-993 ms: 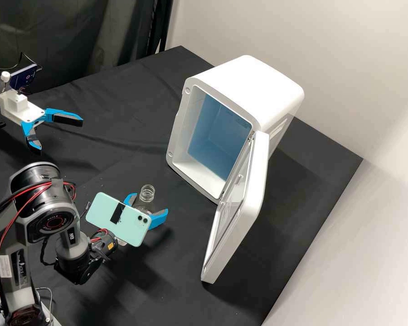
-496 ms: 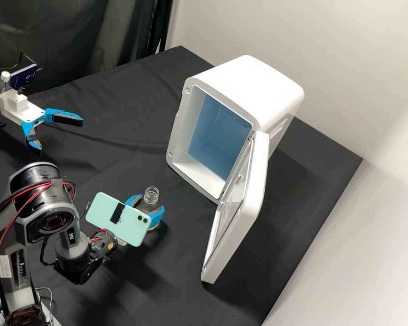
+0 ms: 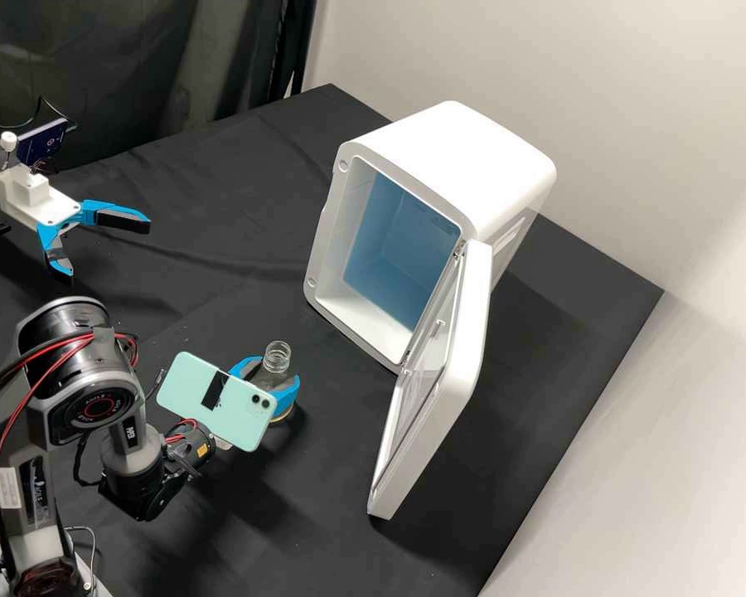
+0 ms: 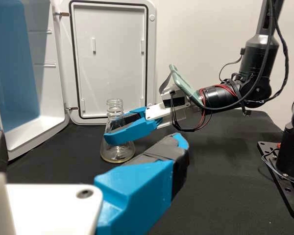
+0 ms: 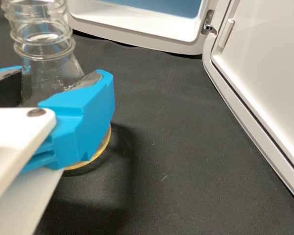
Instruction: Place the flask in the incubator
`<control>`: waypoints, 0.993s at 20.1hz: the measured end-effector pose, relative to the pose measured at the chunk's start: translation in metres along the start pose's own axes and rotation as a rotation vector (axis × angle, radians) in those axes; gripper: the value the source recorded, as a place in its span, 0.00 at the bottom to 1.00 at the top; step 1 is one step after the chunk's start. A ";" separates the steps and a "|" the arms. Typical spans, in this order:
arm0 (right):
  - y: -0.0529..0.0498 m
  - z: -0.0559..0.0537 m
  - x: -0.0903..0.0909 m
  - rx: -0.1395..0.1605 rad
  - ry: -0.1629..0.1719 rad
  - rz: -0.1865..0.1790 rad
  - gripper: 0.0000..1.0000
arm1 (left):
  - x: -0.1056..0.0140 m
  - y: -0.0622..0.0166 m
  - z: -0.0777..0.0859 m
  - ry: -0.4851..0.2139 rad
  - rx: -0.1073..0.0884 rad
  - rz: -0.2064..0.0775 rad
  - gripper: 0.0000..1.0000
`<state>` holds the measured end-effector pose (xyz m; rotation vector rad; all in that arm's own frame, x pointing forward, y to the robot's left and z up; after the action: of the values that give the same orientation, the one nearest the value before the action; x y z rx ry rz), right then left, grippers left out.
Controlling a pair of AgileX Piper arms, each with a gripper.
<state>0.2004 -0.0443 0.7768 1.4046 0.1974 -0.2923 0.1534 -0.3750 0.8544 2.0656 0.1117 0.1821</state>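
A clear glass flask [image 3: 277, 361] stands upright on the black bench in front of the incubator's opening. My right gripper [image 3: 269, 380] is shut on the flask's lower body; its blue fingers [image 5: 83, 117] press the glass [image 5: 44, 58] from both sides. From the left wrist view the flask [image 4: 115, 139] rests on the bench with the right gripper [image 4: 120, 134] around it. The white incubator [image 3: 472, 166] has a blue inside [image 3: 398, 240], and its door [image 3: 439, 373] hangs wide open. My left gripper [image 3: 105, 246] hovers open and empty at the far left.
A mint-green phone [image 3: 215, 400] sits on the right arm's wrist. The open door [image 5: 264, 73] stands close beside the flask on the right. A white wall rises behind the bench, whose edge [image 3: 588, 414] runs just past the incubator.
The right gripper's fingers stood apart around the flask earlier; they have since shut on it. The left gripper has barely moved.
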 end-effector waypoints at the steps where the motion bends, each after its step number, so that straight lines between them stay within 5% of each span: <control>1: 0.000 0.000 0.000 0.000 0.000 0.000 0.00 | 0.000 0.0000 0.000 0.000 0.000 0.000 1.00; 5: 0.000 0.000 0.000 0.000 0.000 0.000 0.00 | 0.000 0.0000 0.000 0.000 0.000 0.000 1.00; 6: -0.001 0.000 0.000 0.001 -0.001 -0.002 1.00 | 0.000 0.0000 0.000 0.000 0.000 0.000 1.00; 20: 0.000 0.000 0.014 0.015 -0.014 0.011 1.00 | 0.000 0.0000 0.000 0.000 0.000 0.000 1.00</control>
<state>0.2140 -0.0457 0.7724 1.4177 0.1763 -0.2946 0.1534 -0.3750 0.8544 2.0656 0.1117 0.1821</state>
